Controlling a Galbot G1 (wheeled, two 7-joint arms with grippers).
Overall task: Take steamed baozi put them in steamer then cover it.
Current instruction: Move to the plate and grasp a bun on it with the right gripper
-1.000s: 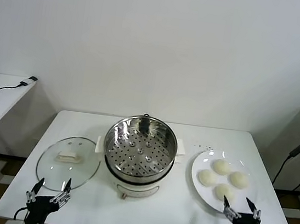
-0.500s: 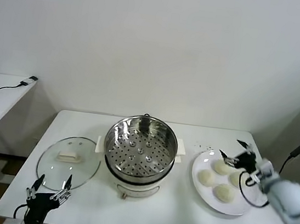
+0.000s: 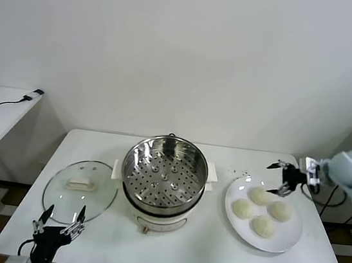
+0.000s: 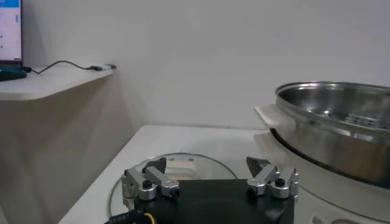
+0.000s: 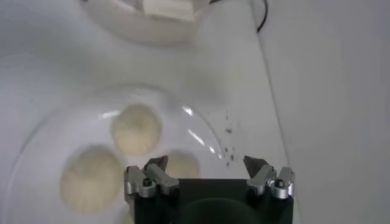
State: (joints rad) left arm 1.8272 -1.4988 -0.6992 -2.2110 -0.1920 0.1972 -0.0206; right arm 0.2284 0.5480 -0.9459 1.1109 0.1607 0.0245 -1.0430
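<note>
The right hand (image 3: 281, 177) hovers spread open and empty over the far edge of the plate (image 3: 245, 232), lined up to pick from four steamed baozi (image 3: 259, 196). The steamer (image 3: 165, 169) sits uncovered, ready to receive them, the cover (image 3: 80, 191) beside it on the table (image 3: 199, 254). The left hand (image 3: 58, 225) waits open.

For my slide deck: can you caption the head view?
Right gripper open above the plate of four buns; steamer empty, lid beside it.
</note>
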